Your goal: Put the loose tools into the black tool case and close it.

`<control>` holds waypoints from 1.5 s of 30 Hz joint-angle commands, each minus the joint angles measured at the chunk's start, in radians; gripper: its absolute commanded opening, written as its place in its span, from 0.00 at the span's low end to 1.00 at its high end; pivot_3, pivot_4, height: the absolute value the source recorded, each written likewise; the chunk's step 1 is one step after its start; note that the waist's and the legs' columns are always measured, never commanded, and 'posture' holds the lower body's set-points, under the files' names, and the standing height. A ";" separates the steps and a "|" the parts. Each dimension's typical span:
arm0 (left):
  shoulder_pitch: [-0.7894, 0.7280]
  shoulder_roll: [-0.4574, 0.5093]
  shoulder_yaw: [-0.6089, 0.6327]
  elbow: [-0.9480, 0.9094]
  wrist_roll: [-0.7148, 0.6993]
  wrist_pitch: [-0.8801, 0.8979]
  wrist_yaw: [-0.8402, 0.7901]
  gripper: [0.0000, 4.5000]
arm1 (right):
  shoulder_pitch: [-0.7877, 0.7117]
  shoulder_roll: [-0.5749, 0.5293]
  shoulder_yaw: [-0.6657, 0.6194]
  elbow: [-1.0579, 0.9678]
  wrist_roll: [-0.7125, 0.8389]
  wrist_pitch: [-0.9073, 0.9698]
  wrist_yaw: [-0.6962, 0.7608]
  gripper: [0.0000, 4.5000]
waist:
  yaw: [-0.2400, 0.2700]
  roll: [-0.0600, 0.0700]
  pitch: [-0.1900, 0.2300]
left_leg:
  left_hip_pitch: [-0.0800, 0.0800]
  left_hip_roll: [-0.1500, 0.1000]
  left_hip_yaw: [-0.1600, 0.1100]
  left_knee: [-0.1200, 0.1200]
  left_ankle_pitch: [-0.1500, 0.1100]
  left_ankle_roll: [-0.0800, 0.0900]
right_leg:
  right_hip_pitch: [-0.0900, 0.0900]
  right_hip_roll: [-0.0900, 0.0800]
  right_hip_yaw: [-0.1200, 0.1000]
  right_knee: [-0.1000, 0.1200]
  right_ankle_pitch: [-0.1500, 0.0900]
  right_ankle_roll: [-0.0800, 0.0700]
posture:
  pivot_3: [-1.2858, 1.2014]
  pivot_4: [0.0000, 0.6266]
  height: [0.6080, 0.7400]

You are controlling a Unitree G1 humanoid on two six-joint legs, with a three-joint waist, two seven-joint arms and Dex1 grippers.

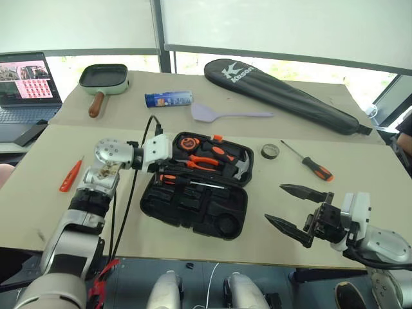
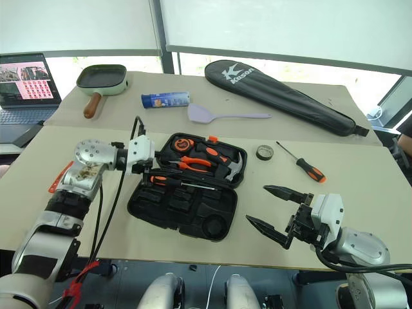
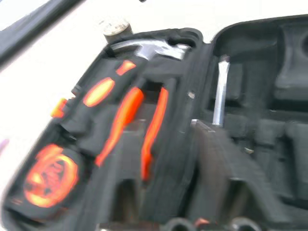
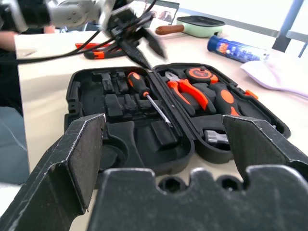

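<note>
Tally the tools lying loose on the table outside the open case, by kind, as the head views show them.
Screwdriver: 1
Dark tape roll: 1
Slim orange tool: 1
Total: 3
One more screwdriver already lies inside the black tool case, so it is not counted.
</note>
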 commanded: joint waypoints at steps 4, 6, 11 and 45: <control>0.042 -0.022 -0.018 -0.047 0.034 0.031 0.052 0.02 | -0.021 0.009 -0.013 -0.018 0.018 0.006 -0.011 1.00 | 0.010 0.000 0.000 | 0.000 -0.001 0.000 0.001 0.000 0.000 | 0.000 -0.001 0.000 0.000 0.000 0.000 | 0.52 0.24 1.00; 0.054 -0.033 -0.037 -0.042 0.061 0.030 0.070 0.02 | -0.021 0.011 -0.011 -0.020 0.019 0.009 -0.013 1.00 | 0.013 0.000 0.000 | 0.000 -0.001 0.000 0.001 0.000 0.000 | 0.001 -0.001 0.000 -0.001 0.000 0.000 | 0.52 0.24 1.00; 0.067 -0.062 -0.061 -0.045 0.083 0.052 0.090 0.02 | -0.018 0.014 -0.008 -0.025 0.020 0.016 -0.018 1.00 | 0.016 0.001 -0.001 | 0.001 -0.001 0.000 0.001 0.000 0.000 | 0.002 -0.001 0.000 -0.001 0.000 0.000 | 0.52 0.24 1.00; 0.557 0.097 0.510 -0.589 -0.613 0.477 0.084 0.99 | -0.028 0.020 -0.333 0.486 -0.140 -0.151 -0.181 1.00 | -0.015 0.011 -0.002 | 0.016 0.000 -0.002 -0.003 0.000 0.001 | 0.014 -0.005 0.005 -0.003 -0.002 0.001 | 0.52 0.24 1.00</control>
